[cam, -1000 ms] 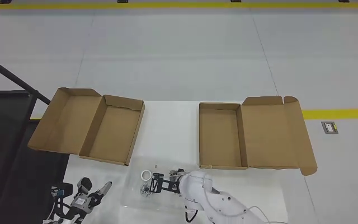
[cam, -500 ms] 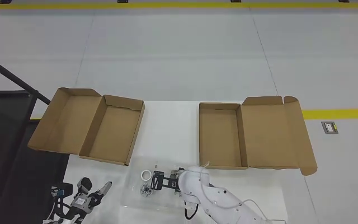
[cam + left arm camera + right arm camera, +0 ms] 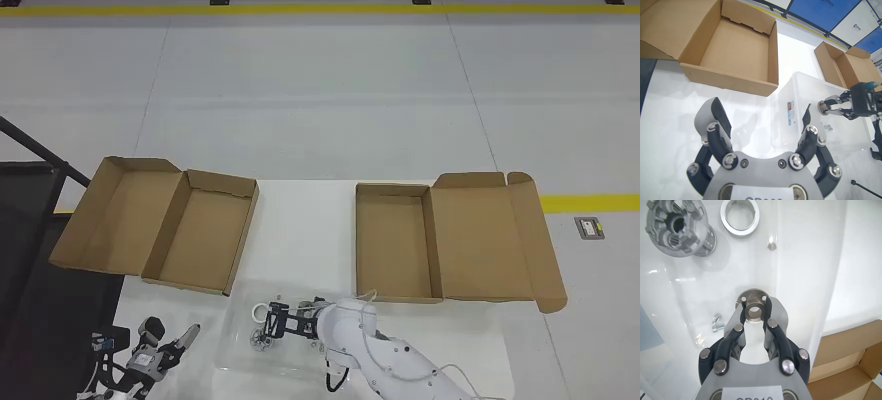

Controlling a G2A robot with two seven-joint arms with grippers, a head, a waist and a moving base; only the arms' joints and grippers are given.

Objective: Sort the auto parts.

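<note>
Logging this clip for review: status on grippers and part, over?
Left gripper open over table. Right gripper shut on flanged bushing inside clear bin. Ring, casting apart from it.

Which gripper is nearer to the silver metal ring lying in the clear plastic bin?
Right. The right gripper, shut on a flanged metal bushing, is over the clear plastic bin close to the silver metal ring; the open left gripper is outside the bin.

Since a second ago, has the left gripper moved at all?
No. The left gripper stays put, same gap from the left cardboard box's near edge.
</note>
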